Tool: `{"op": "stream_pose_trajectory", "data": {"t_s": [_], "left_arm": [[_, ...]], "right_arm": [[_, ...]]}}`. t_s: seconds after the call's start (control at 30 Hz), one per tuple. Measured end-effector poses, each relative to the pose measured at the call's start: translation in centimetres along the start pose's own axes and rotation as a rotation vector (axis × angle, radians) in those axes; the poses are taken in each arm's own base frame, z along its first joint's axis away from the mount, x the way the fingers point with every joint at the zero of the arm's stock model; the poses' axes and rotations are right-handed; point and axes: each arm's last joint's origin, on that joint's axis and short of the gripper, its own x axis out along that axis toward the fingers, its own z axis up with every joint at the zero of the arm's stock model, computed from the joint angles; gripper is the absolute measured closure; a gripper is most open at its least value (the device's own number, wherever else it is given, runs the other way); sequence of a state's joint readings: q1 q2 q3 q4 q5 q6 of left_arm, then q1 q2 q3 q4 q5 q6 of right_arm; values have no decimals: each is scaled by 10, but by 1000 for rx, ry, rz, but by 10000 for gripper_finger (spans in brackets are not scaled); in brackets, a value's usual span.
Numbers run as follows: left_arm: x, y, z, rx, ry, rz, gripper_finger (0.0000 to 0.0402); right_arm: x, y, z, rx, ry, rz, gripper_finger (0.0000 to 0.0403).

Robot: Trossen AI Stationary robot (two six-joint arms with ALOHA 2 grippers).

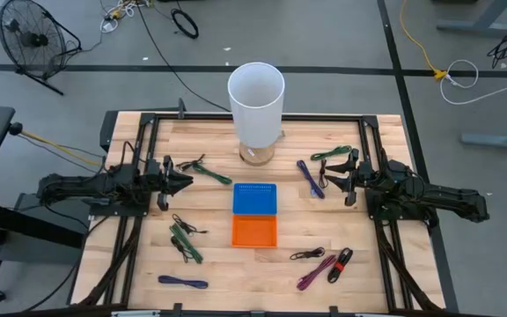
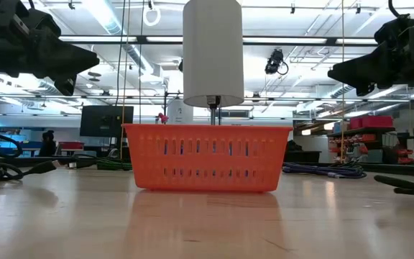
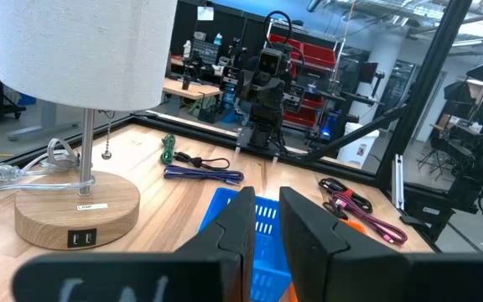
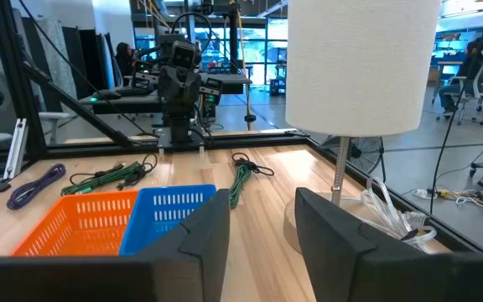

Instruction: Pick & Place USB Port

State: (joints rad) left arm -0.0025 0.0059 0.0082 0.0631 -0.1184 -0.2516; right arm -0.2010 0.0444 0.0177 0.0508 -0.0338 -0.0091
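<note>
Cables on the near part of the wooden table [image 1: 209, 264]: a coiled purple cable [image 1: 183, 282] near-left, a green cable [image 1: 186, 244] and a thin black cable [image 1: 187, 226] above it, and at near-right a black cable [image 1: 307, 254], a magenta cable [image 1: 316, 272] and a black-and-red cable [image 1: 340, 263]. None is held.

Centre: orange perforated plastic basket [image 1: 254, 232], with a blue perforated plastic basket [image 1: 254, 198] touching its far edge. Both look empty from above.

Left gripper [image 1: 186, 181] hangs above the table left of the blue basket, nothing between its fingers, gap narrow. Right gripper [image 1: 328, 183] hangs right of the blue basket, fingers spread apart, holding nothing.

Just beyond: a green-and-black cable [image 1: 207, 169] by the left gripper; a purple cable [image 1: 310, 178] and a green cable [image 1: 331, 153] by the right gripper.

Far centre: table lamp with white cylindrical shade [image 1: 256, 97] on a round wooden base [image 3: 72, 216]; the base carries two USB ports [image 3: 82, 239] on its side, and a clear cord [image 3: 40, 164] trails behind.
</note>
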Motion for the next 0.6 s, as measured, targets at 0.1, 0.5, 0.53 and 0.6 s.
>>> {"op": "stream_pose_trajectory", "data": {"t_s": [0.1,0.5,0.53,0.6], "left_arm": [[0,0,0,0,1,0,342],[0,0,0,-2,0,0,342],[0,0,0,-8,0,0,342],[0,0,0,-35,0,0,342]], "right_arm": [[0,0,0,0,0,0,266],[0,0,0,0,-2,0,266],[0,0,0,0,-5,0,266],[0,0,2,-1,-19,0,266]]}}
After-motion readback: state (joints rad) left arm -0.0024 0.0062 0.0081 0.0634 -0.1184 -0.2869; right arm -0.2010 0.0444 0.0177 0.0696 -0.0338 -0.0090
